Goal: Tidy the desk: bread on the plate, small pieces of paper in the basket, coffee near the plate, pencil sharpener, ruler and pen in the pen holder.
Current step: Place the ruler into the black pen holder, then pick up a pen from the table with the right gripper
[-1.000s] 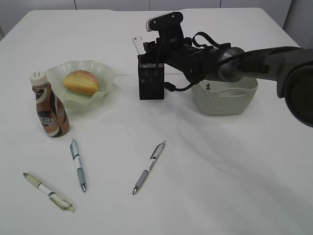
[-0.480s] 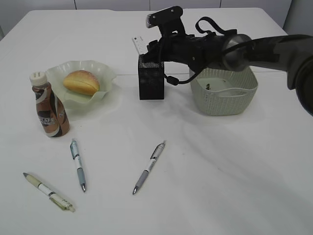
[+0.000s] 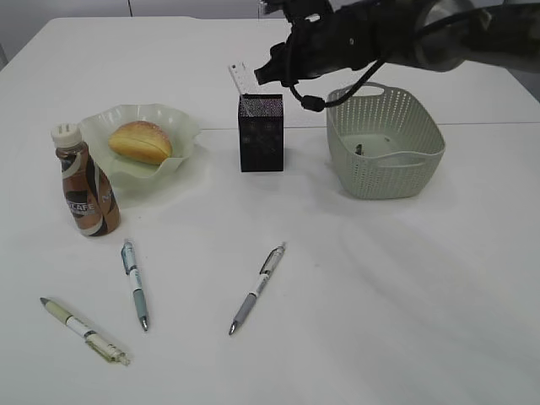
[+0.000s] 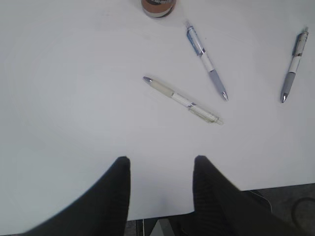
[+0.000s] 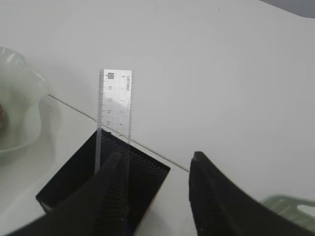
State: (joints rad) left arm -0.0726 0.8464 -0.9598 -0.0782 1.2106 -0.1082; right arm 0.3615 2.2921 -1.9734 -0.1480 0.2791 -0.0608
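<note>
Right gripper [image 5: 155,196]: black jaws apart, nothing between them, raised above the black square mesh pen holder [image 3: 261,132]. The right arm reaches in from the upper right of the exterior view. A short clear flat plastic ruler [image 5: 114,110] stands tilted in the pen holder, its upper half above the rim, free of the fingers [image 5: 109,199].

Left gripper [image 4: 160,189]: jaws likewise apart and empty, high over the near edge of the large plain white desk [image 3: 388,295]; dark floor shows below that edge in the left wrist view.

Just right of the pen holder: pale sage-green perforated plastic basket [image 3: 384,173], with small items inside that are too small to identify. Well left of the holder: translucent pale green glass plate with ruffled rim [image 3: 181,126], the golden-yellow oval bread [image 3: 140,141] resting in it. Brown plastic coffee bottle with cream cap [image 3: 83,181] upright, just beside the plate at its near-left.

Three pens lie loose on the near desk, apart from one another: grey-and-white pen [image 3: 256,288] centre, blue-and-white pen [image 3: 134,283] left of it, pale yellowish pen [image 3: 83,330] nearest the left corner.

Surface: matte white, with a faint seam running across behind the pen holder. Pale wall panels behind the far edge.
</note>
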